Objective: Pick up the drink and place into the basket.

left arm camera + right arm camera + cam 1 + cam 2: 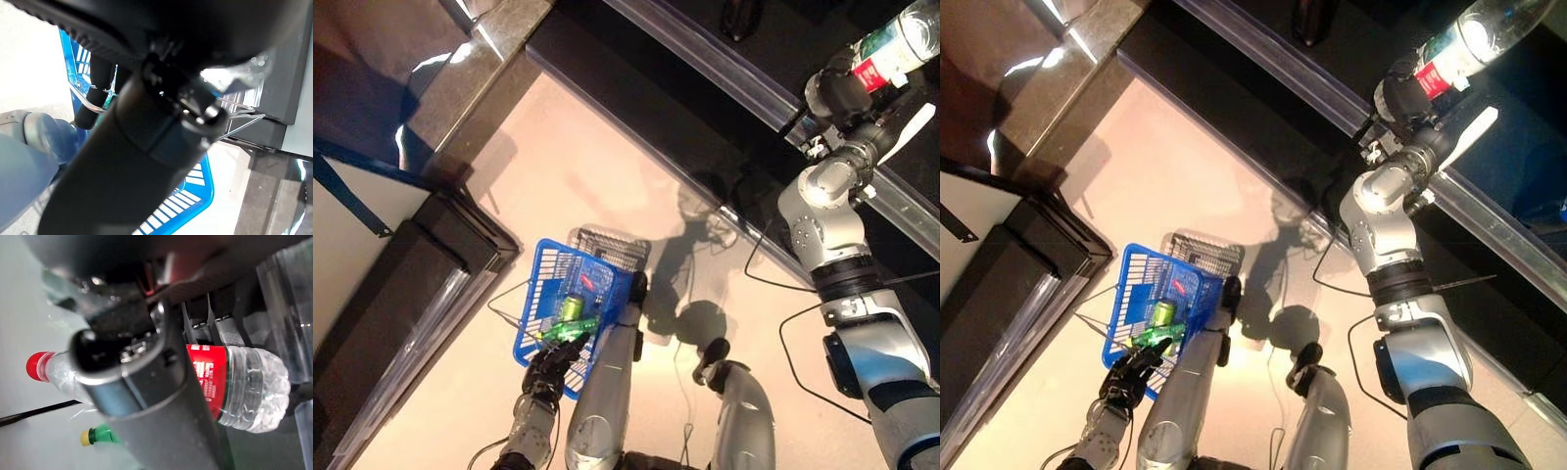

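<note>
My right hand [842, 93] is raised at the upper right by the dark shelf and is shut on a clear water bottle [899, 44] with a red label and red cap; the bottle also shows in the right wrist view [244, 387]. My left hand [551, 364] hangs low at the left, shut on the thin wire handles of the blue basket [540, 262], which hangs off the floor. A green can [572, 307] and a green bottle [566, 331] lie inside it. The basket also shows in the left wrist view [195, 196].
A dark shelf unit with a clear front rail [744, 83] runs across the upper right. A dark cabinet [421, 284] stands at the left. A green bottle with a yellow cap [100, 435] shows past my right hand. Pale floor [597, 176] lies between.
</note>
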You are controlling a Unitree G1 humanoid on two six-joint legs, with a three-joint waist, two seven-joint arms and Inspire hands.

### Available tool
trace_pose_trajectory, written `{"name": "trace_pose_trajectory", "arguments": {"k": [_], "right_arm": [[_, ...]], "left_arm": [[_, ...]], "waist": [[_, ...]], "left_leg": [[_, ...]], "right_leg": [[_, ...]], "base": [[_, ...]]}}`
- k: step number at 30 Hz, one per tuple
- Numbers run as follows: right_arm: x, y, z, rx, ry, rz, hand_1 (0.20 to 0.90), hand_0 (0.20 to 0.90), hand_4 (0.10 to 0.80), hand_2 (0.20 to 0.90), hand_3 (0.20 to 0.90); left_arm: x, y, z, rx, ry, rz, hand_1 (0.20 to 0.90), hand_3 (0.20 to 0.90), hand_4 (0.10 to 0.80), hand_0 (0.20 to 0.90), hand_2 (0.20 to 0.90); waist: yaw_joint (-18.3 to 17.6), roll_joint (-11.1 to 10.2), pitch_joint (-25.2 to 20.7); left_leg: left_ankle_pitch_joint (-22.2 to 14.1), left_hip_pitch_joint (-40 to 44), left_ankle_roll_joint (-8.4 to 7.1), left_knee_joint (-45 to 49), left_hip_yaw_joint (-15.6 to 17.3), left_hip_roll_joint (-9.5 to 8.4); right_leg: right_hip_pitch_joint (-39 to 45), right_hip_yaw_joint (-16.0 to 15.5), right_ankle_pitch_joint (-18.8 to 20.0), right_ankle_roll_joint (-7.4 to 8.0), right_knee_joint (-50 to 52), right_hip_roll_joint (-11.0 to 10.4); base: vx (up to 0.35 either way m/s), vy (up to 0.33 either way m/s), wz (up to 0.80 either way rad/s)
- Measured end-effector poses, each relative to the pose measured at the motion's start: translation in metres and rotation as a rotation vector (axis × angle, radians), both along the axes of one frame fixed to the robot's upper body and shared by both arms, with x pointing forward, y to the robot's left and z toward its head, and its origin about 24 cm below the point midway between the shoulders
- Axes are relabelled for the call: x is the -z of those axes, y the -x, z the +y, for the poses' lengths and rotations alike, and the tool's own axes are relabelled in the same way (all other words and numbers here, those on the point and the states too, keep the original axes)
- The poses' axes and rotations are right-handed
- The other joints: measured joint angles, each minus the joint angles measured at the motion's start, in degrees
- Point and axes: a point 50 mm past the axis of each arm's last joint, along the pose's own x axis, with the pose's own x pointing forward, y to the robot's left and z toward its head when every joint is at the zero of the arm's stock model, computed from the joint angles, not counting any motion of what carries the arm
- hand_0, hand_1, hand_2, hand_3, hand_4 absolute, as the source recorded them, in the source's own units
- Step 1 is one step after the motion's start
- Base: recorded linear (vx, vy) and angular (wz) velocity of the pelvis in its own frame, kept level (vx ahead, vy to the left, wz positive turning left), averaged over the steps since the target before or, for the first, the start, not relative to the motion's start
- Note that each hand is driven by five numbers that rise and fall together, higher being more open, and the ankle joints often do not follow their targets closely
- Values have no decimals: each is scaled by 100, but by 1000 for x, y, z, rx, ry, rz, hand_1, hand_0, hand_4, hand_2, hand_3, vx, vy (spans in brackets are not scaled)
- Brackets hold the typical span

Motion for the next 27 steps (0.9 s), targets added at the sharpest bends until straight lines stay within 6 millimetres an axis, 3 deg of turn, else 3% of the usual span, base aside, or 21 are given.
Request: {"name": "trace_pose_trajectory", "arguments": {"k": [16, 22, 27], "right_arm": [[-4, -7, -5, -6, 15, 14, 300, 300, 100, 300, 200], [5, 8, 11, -131, 57, -46, 300, 300, 100, 300, 200], [26, 24, 30, -279, 121, -48, 300, 300, 100, 300, 200]], "left_arm": [[0, 0, 0, 4, 2, -9, 300, 200, 100, 300, 300], [-6, -4, 0, -7, -3, -57, 300, 200, 100, 300, 300], [-12, -7, 1, -12, 0, -108, 300, 200, 100, 300, 300]], "waist": [[43, 0, 0], [2, -13, 13], [-24, -23, 18]], "left_leg": [[70, 10, 18, -38, -17, -13], [68, 88, 27, -36, 2, -22], [9, 458, 65, -45, 129, -52]], "right_leg": [[-17, -37, 3, -20, 72, -61], [52, -33, 24, 10, 77, -88], [394, -2, 5, -16, 63, -92]], "base": [[-36, -8, 1], [-76, 37, 0], [-29, 48, -4]]}}
